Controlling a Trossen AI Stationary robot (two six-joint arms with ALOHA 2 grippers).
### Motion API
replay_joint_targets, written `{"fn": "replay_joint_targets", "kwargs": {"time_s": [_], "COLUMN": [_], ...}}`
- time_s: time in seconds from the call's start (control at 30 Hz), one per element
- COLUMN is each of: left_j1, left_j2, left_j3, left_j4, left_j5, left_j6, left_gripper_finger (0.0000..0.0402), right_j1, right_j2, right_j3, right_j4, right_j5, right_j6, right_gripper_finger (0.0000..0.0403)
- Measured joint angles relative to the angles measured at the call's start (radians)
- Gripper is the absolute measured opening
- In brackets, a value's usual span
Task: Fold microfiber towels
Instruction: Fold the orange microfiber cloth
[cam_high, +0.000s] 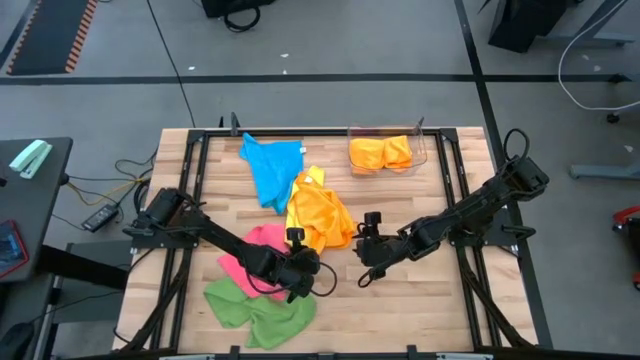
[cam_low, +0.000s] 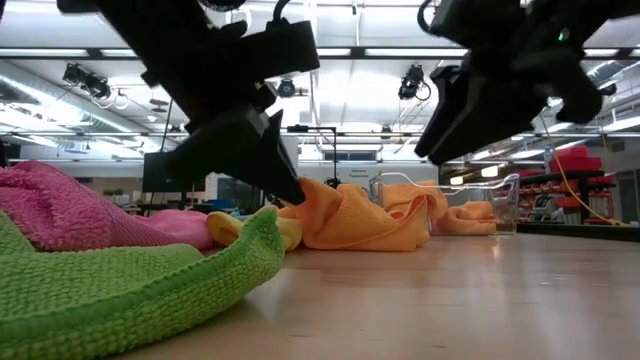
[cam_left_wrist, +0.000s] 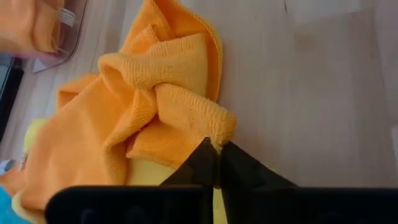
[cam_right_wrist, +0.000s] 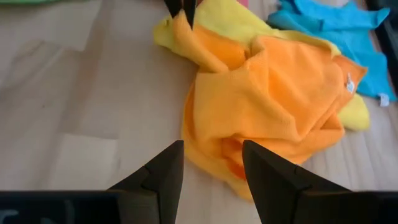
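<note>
Now, left pincer (cam_left_wrist: 216, 148) pinching orange towel (cam_left_wrist: 155, 106) corner

Nubby matt orange cloth (cam_left_wrist: 155, 106) on a smooth pale wooden tabletop (cam_left_wrist: 311, 93)

A dark gripper (cam_low: 285, 185) pinches the edge of an orange towel (cam_low: 350, 220), green towel (cam_low: 130, 275) just below it; a second gripper (cam_low: 440, 145) hangs above, apart.

Bare table (cam_high: 420, 290) right of the green towel (cam_high: 258, 308), orange towel (cam_high: 320, 215) heaped mid-table
</note>
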Motion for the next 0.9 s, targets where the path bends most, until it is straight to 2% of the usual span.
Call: {"fn": "replay_joint_targets", "kwargs": {"time_s": [0.17, 0.33, 0.47, 0.57, 0.67, 0.8, 0.9], "left_j1": [-0.009, -0.024, -0.042, -0.059, -0.071, -0.072, -0.067], "left_j2": [0.000, -0.001, -0.001, -0.001, -0.001, -0.001, -0.001], "left_j3": [0.077, 0.109, 0.112, 0.112, 0.112, 0.112, 0.112], "left_j4": [-0.129, -0.176, -0.173, -0.171, -0.169, -0.164, -0.164], "left_j5": [0.016, 0.061, 0.162, 0.168, 0.170, 0.170, 0.170], "left_j6": [-0.057, -0.112, -0.147, -0.171, -0.168, -0.166, -0.171], "left_gripper_finger": [0.0025, 0.0010, 0.0027, 0.0034, 0.0025, 0.0009, 0.0014], "right_j1": [-0.065, -0.126, -0.142, -0.139, -0.137, -0.145, -0.153], "right_j2": [0.000, 0.000, 0.000, 0.000, 0.000, 0.001, 0.008], "right_j3": [-0.103, -0.153, -0.183, -0.185, -0.185, -0.185, -0.185], "right_j4": [0.207, 0.217, 0.232, 0.254, 0.287, 0.297, 0.298], "right_j5": [0.003, -0.041, -0.077, -0.107, -0.152, -0.155, -0.155], "right_j6": [-0.070, -0.051, -0.001, 0.018, 0.039, 0.057, 0.063], "right_gripper_finger": [0.0172, 0.0172, 0.0172, 0.0172, 0.0172, 0.0172, 0.0172]}}
